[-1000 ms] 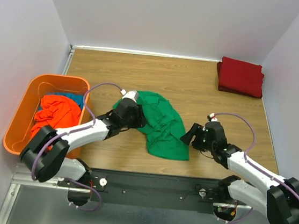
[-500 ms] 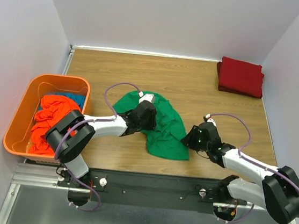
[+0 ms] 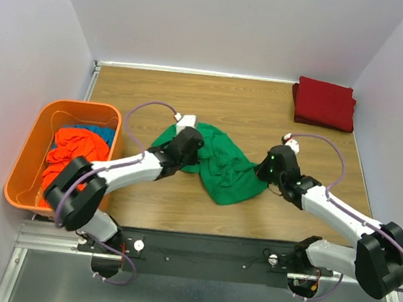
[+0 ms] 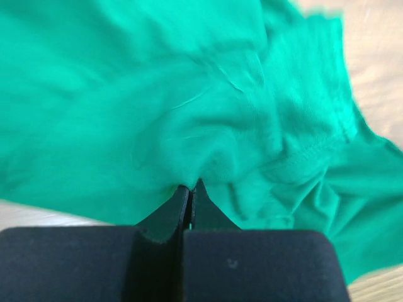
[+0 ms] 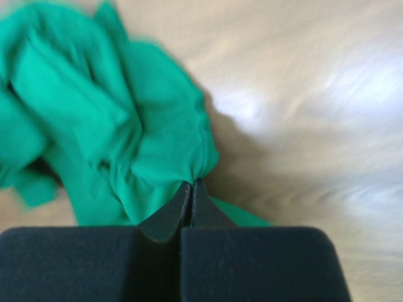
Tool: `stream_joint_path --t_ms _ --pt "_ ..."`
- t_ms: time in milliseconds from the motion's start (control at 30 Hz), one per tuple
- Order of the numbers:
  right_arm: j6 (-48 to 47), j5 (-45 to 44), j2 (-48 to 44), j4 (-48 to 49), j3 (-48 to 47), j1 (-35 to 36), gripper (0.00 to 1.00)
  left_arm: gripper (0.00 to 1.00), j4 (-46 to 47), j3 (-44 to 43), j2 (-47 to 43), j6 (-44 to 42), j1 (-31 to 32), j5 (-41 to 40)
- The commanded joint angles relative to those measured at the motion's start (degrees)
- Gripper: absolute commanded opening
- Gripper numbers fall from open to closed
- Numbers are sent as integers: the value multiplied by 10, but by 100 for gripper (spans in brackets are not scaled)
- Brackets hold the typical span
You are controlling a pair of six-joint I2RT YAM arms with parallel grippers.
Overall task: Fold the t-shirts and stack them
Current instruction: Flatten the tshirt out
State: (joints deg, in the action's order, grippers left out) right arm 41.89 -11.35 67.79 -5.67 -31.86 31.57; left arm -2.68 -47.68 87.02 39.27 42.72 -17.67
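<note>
Green cotton lies bunched up on the wooden table [image 3: 264, 114], and this green t-shirt [image 3: 225, 170] is what both arms are working on. The left gripper [image 4: 191, 187] sits at the shirt's left side. Its two black fingers are pressed flat together with a small pucker of green cloth pinched at their tips, and wrinkles spread outward from that spot. The right gripper [image 5: 191, 184] is at the shirt's right edge, clamped just as tight on a fold of the fabric, with bare wood just beyond it. Between the two grips the shirt is crumpled rather than flat, with ridges of cloth running across it and a stitched hem showing near the left fingers. The part pinched by the right gripper is raised off the wood, but I cannot tell whether the part pinched by the left one is.

Far beyond the green t-shirt and to its right, a dark red t-shirt [image 3: 325, 103] lies neatly folded in the table's corner. Well to the left of the green t-shirt stands an orange plastic bin [image 3: 83, 106]. An orange-red t-shirt [image 3: 70, 154] is heaped inside it, and a blue t-shirt [image 3: 101, 134] peeks out behind that heap.
</note>
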Motion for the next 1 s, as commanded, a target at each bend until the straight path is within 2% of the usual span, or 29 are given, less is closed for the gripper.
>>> stream_joint_path --t_ms 0,167,300,400,533,733,767,867,900,967 --pt "-41 -52 -10 -52 -59 -77 1 0 -40 27 -115 7 -49 -45" --pt "-73 -5 8 -59 -122 -210 1 0 -62 62 -218 10 -105 -25" --pt "-90 9 72 -62 -185 -276 1 0 -92 70 -284 13 -141 -17" --pt "-89 57 117 -62 -232 -342 1 0 -116 61 -315 13 -161 -20" --pt "-95 92 153 -65 -282 -363 1 0 -126 44 -341 -9 -178 -11" --pt "-99 91 157 -71 -316 -368 1 0 -140 41 -359 -11 -181 9" --pt "-99 93 157 -71 -321 -368 3 0 -134 49 -365 -10 -181 13" --pt "-107 135 173 -73 -340 -368 19 0 -111 79 -371 -2 -181 30" --pt "-108 145 177 -76 -340 -368 31 0 -103 89 -368 -1 -181 35" --pt "-106 174 169 -77 -328 -367 45 0 -97 96 -357 5 -181 49"
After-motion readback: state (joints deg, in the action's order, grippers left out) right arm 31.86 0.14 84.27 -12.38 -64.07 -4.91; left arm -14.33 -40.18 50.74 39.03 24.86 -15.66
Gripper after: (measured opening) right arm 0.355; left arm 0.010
